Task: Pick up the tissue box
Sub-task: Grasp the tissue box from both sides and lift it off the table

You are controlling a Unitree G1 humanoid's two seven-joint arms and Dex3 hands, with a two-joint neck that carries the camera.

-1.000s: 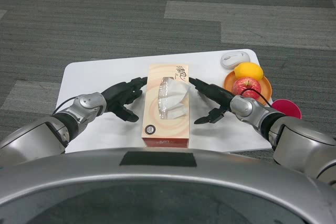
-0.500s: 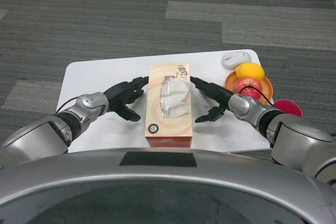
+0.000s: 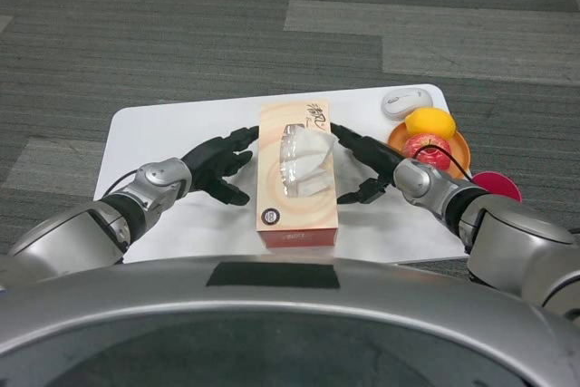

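Orange tissue box (image 3: pixel 297 183) is now between the left hand (image 3: pixel 220 165) and the right hand (image 3: pixel 364 165), which are close to its sides but not yet squeezing it.

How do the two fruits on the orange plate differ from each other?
The lemon is yellow; the apple is red with paler flecks. The lemon lies at the far side of the orange plate, next to the white mouse; the apple sits nearer the robot, close to the right hand. A thin dark cable crosses the apple but not the lemon. Both rest on the same plate, touching or nearly so.
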